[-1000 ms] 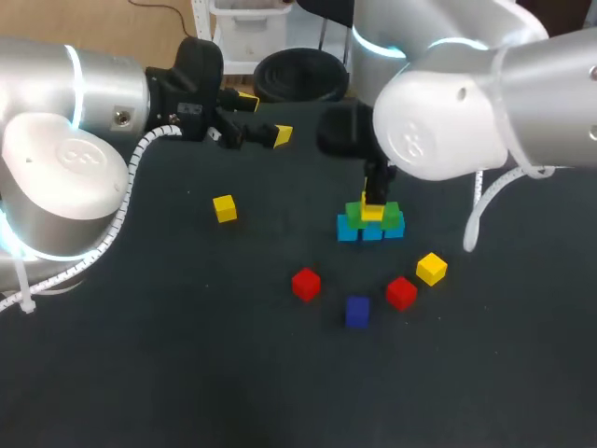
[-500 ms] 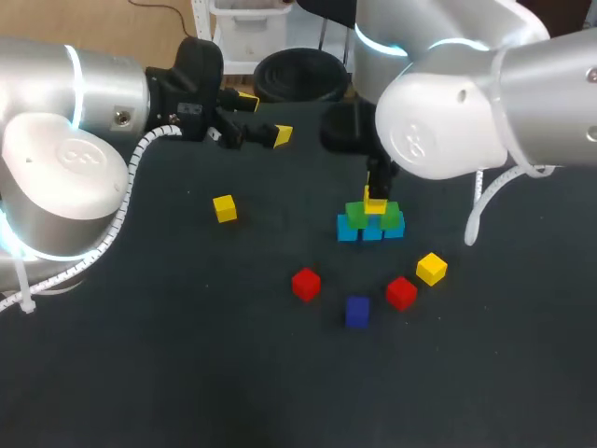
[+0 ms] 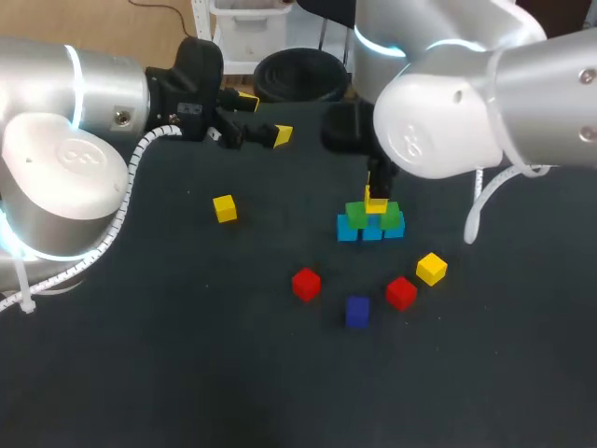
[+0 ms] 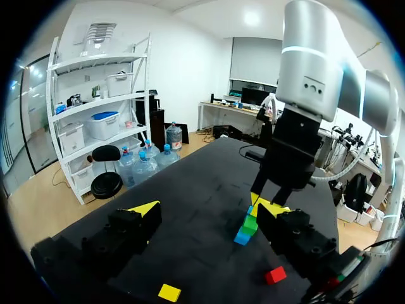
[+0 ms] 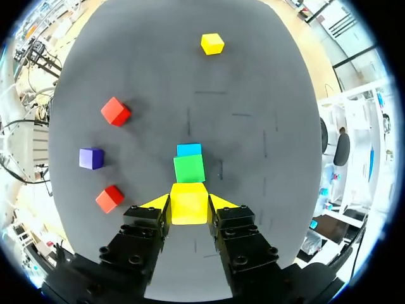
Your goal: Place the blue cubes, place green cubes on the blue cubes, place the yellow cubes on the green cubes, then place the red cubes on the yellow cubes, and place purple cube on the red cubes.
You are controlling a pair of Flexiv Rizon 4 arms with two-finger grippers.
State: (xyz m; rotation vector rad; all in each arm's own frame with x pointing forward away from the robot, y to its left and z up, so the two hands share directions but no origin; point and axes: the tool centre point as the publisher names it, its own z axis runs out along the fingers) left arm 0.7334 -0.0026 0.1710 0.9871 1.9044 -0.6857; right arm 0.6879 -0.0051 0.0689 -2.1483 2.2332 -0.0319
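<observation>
A row of light blue cubes lies mid-table with two green cubes on top. My right gripper hangs straight over them, shut on a yellow cube that sits at the level of the green cubes' tops. In the right wrist view the yellow cube fills the gap between the fingers, with a green cube and a blue cube just ahead. My left gripper is open and holds nothing, hovering at the far left of the table. Its view shows the stack ahead.
Loose on the table are a yellow cube at the left, another yellow cube at the right, two red cubes and a purple cube in front of the stack.
My right gripper has shifted slightly to the right with the yellow cube over the green cubes. The left arm has stayed still.
</observation>
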